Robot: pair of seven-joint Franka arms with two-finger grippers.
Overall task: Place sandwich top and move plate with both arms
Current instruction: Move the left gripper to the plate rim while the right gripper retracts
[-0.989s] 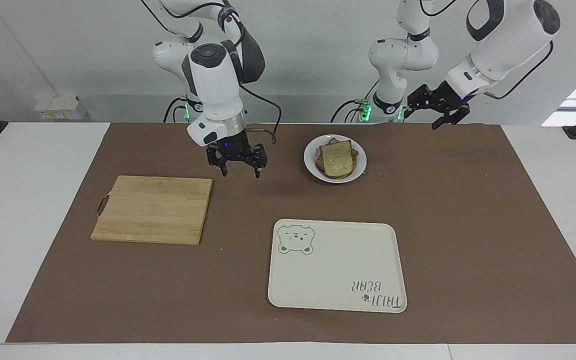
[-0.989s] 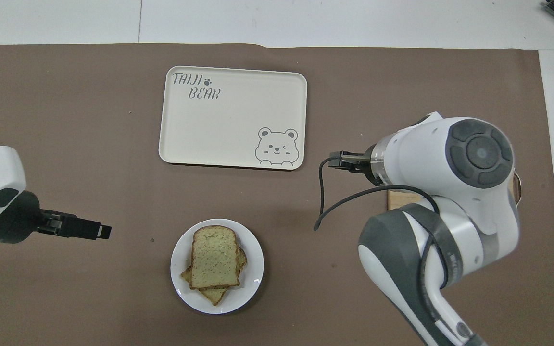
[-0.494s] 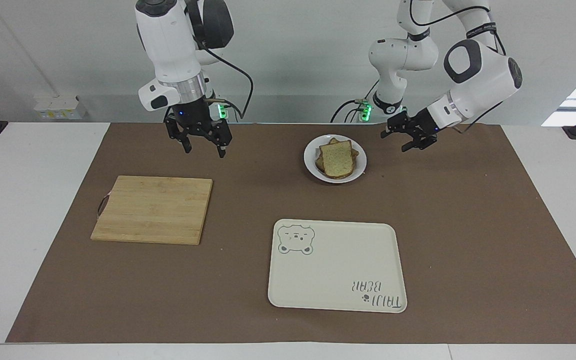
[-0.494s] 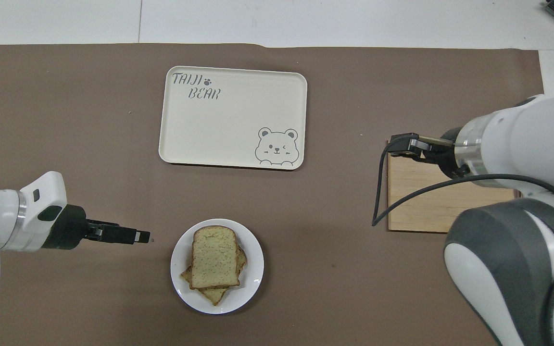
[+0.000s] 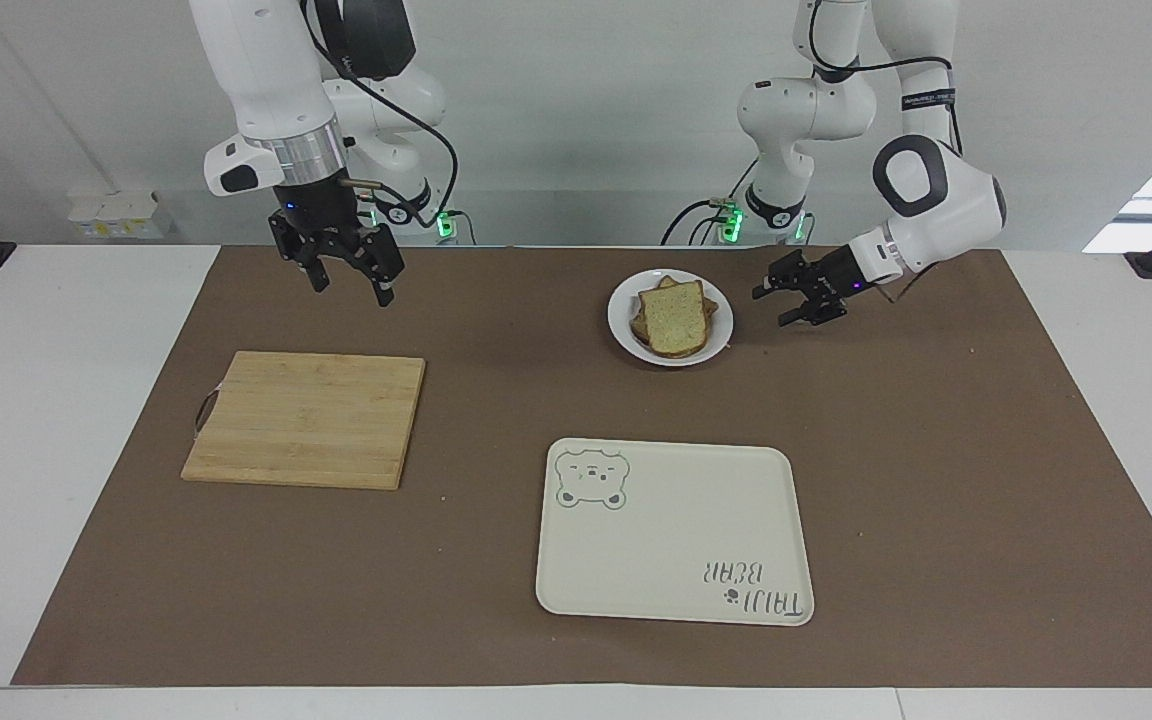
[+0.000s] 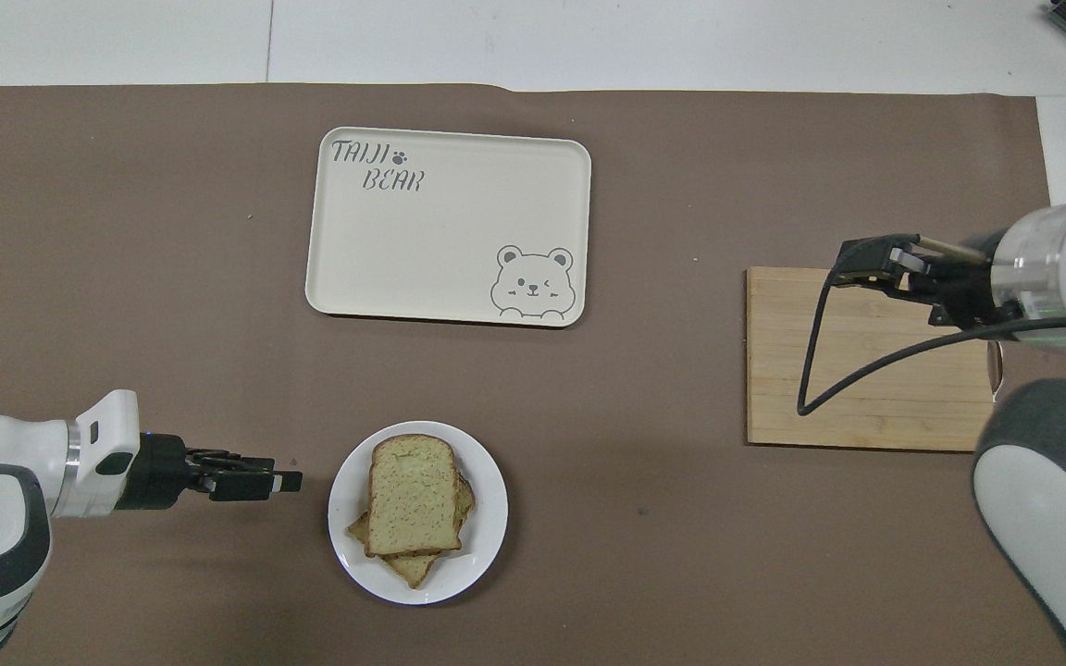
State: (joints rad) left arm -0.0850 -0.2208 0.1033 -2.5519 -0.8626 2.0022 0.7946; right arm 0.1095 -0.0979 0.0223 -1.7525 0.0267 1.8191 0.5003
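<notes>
The sandwich top (image 5: 676,320) lies on a lower bread slice (image 5: 666,283) on the small white plate (image 5: 621,315), on the brown mat close to the robots. In the overhead view the sandwich top (image 6: 413,495) covers most of the lower slice (image 6: 408,566) on the plate (image 6: 343,518). My left gripper (image 5: 771,306) is open and empty, low beside the plate on the left arm's side, a short gap from the rim; it also shows in the overhead view (image 6: 288,481). My right gripper (image 5: 351,290) is open and empty, raised over the cutting board (image 6: 852,268).
A wooden cutting board (image 5: 306,420) lies toward the right arm's end of the table (image 6: 866,370). A cream rectangular tray with a bear drawing (image 5: 676,540) lies farther from the robots than the plate (image 6: 440,231).
My left gripper has come down and moved in toward the plate. My right gripper has risen and swung away from the plate toward the right arm's end, over the cutting board.
</notes>
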